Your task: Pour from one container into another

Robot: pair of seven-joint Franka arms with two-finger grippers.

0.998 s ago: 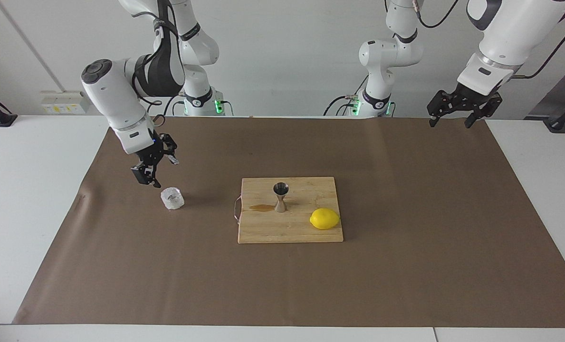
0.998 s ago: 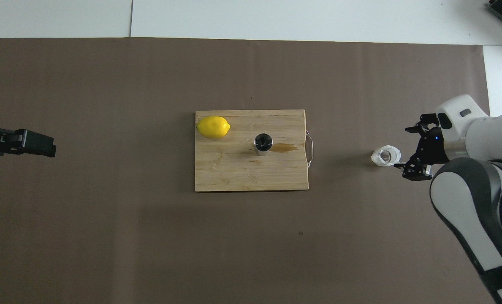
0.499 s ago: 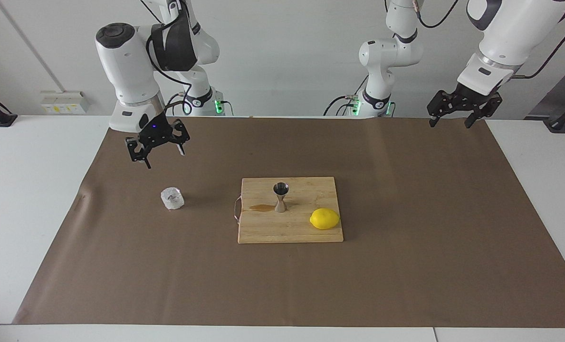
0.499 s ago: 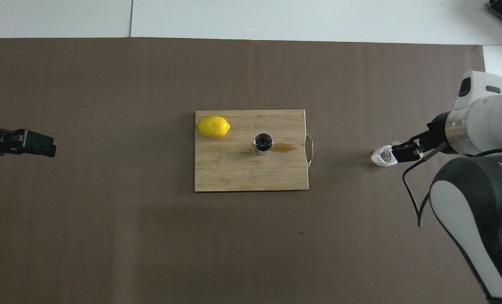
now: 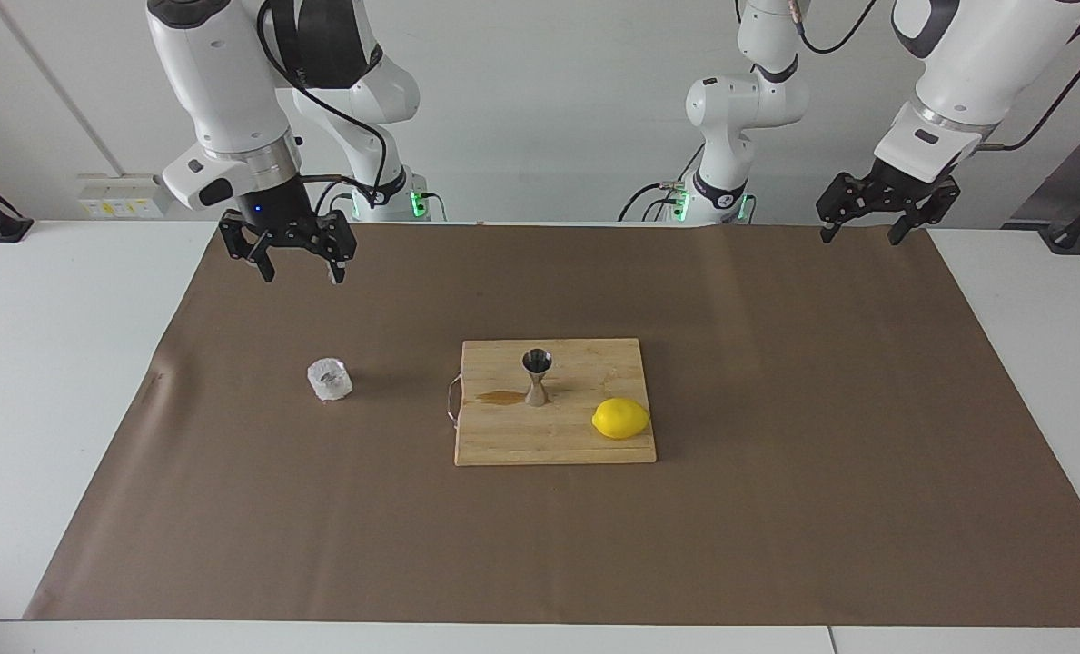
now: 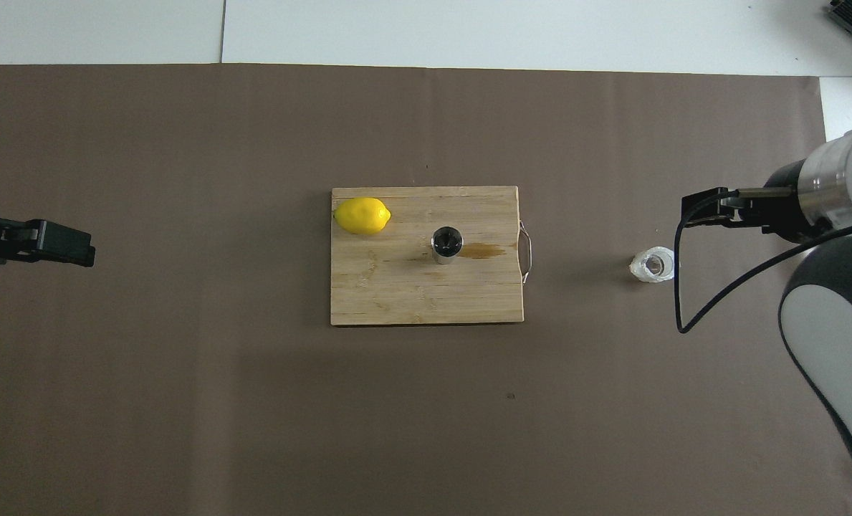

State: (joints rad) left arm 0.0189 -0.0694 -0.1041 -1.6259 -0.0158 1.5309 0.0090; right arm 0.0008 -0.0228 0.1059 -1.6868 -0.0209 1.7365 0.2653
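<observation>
Right gripper: your right gripper (image 5: 288, 259) hangs in the air with its fingers spread and nothing between them, over the brown mat (image 5: 776, 509) at the right arm's end of the table.
Left gripper: your left gripper (image 5: 876, 222) waits released and empty, high over the mat's edge at the left arm's end.
Glass cup: the clear faceted glass cup (image 5: 329, 380) stands upright on the mat, below the right gripper and farther from the robots than the spot under it; nothing touches it.
Jigger: the steel jigger (image 5: 537, 374) stands upright on the wooden cutting board (image 5: 540, 445), beside a wet brown stain (image 5: 501, 396) and a lemon (image 5: 620, 418).
Key relation: the cup lies well apart from the jigger, toward the right arm's end, so your right arm is plainly the nearer one. Any return to the cup means coming down and forward.
</observation>
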